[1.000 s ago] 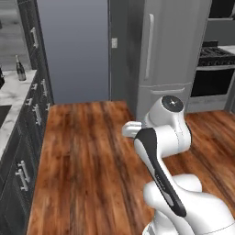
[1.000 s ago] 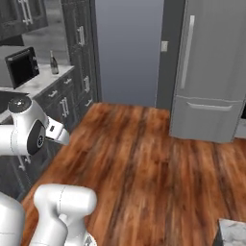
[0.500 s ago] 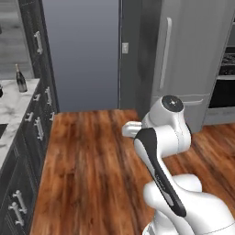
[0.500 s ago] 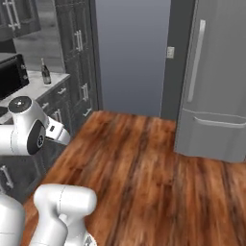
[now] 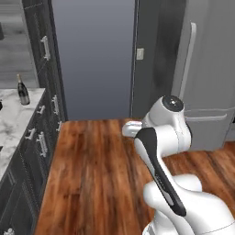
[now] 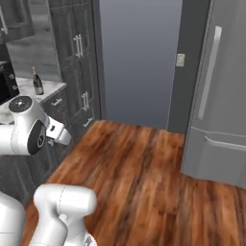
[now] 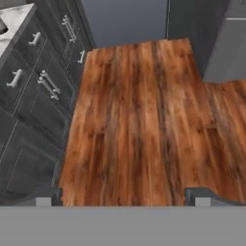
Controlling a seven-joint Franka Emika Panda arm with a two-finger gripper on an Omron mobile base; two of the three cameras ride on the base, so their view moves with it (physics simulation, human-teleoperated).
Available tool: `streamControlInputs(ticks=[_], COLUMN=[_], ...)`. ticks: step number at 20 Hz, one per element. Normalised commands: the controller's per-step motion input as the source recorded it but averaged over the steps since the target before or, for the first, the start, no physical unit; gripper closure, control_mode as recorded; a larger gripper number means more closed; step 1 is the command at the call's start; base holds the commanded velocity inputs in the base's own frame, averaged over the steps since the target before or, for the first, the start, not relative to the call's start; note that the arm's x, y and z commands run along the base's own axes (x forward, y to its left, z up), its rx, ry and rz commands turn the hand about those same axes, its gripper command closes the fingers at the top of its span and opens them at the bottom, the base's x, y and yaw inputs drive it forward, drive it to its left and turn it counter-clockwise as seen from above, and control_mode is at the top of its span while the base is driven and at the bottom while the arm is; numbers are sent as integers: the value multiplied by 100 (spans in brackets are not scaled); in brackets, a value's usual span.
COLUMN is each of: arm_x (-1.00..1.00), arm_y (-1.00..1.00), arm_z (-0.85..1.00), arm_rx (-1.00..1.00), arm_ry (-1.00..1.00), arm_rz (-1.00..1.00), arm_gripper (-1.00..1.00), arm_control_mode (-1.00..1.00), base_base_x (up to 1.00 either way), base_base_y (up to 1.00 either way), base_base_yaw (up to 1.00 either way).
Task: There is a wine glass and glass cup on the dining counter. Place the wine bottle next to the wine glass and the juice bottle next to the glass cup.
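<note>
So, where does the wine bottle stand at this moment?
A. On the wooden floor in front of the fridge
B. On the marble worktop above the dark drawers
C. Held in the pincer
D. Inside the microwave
B: the wine bottle stands upright on the marble worktop above the dark drawers, far from the arm, and in the hand view the pincer has nothing between its tips.

The white arm is rising from its base and folding back on itself, the forearm sloping up to a rounded dark-capped wrist joint at the top. From there the gripper is reaching forward and angling downward. In the hand view the gripper [image 7: 123, 194] is pointing down, its two dark fingertips [image 7: 201, 195] standing wide apart with nothing between them.
</note>
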Motion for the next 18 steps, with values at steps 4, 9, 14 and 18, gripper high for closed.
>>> streamControlInputs(ticks=[4, 9, 14, 18], arm_x=[0, 0, 0, 0], arm_y=[0, 0, 0, 0], arm_z=[0, 0, 0, 0], arm_rx=[0, 0, 0, 0], arm_ry=[0, 0, 0, 0], arm_rz=[0, 0, 0, 0], arm_gripper=[-100, -100, -100, -100], arm_control_mode=[100, 100, 100, 100], base_base_x=[70, 56, 49, 48], base_base_y=[-9, -5, -4, -6], base_base_yaw=[41, 59, 65, 62])
